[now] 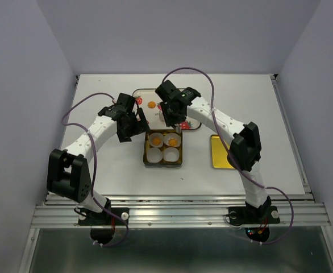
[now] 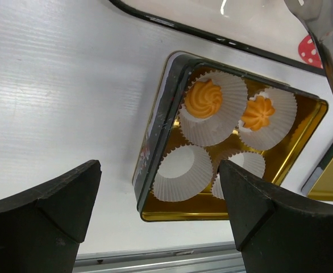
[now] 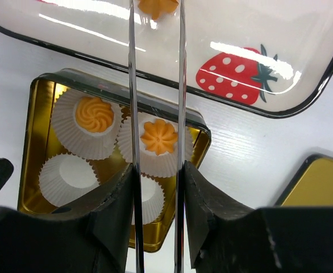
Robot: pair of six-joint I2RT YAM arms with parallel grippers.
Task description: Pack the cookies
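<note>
Cookies (image 3: 159, 136): orange, swirled, scalloped | left fingers (image 2: 41, 222) spread wide | right fingers (image 3: 223, 227) clamping metal tongs (image 3: 132, 85)

Your top view looks down from behind the arm bases, far enough back to hold the whole table (image 1: 257, 114). Your left wrist view sits close, the tin (image 2: 162, 128) just ahead of the left claw (image 2: 158, 170). Your right wrist view looks past the right claw (image 3: 155, 182) along its tongs (image 3: 132, 85). All three share that tin.
</note>
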